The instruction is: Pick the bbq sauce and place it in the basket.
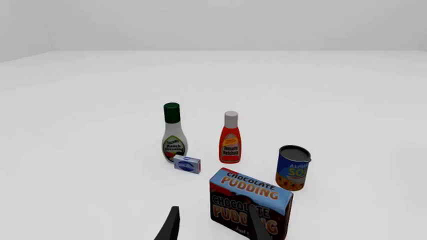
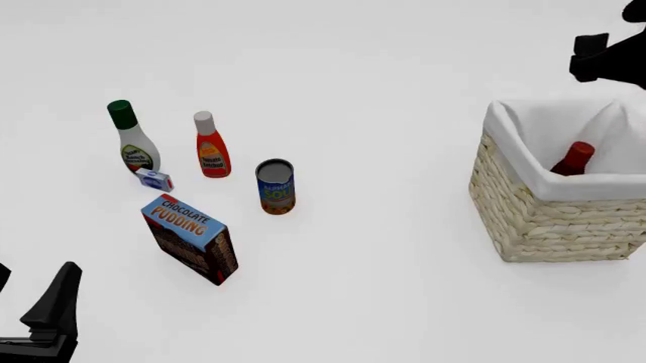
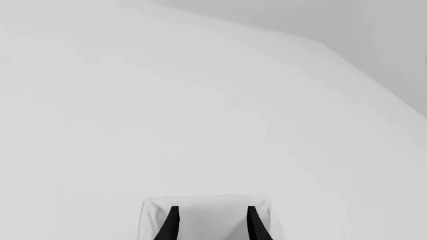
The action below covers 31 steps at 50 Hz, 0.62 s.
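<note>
Leaning bbq sauce in basket on front view only, both pincers apart.

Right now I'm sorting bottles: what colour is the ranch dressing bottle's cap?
Green, on the ranch dressing bottle; clearest in the left wrist view.

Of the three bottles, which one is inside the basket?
The bbq sauce, red-capped, leaning inside the basket; the ranch and ketchup stand on the table.

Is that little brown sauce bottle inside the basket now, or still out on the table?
Inside: the bbq sauce leans against the white lining of the basket, red cap poking up.
</note>
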Motion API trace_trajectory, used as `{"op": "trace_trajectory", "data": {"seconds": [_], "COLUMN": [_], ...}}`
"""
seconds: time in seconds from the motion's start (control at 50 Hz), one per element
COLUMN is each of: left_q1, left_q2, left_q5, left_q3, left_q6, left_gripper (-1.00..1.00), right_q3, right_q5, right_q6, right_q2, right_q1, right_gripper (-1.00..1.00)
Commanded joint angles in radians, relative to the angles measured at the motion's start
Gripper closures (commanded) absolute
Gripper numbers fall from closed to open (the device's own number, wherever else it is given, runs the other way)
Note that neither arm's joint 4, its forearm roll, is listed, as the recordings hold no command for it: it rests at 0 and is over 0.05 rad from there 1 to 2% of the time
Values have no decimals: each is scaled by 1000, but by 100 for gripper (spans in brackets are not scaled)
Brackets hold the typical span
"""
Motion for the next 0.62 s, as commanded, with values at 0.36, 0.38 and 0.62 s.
{"op": "trace_trajectory", "data": {"seconds": [0.36, 0.38, 0.62], "left_q1": [0, 0, 0], "left_q2": [0, 0, 0], "left_q5": [0, 0, 0], "left_q3": [0, 0, 0], "left_q6": [0, 0, 0], "left_gripper": [-100, -100, -100], "right_q3": [36, 37, 51], "right_q5": [49, 51, 56], "right_q6": [54, 56, 63], "right_q2": [-138, -144, -172], "right_q1": [3, 2, -3], "right_gripper": [-100, -100, -100]}}
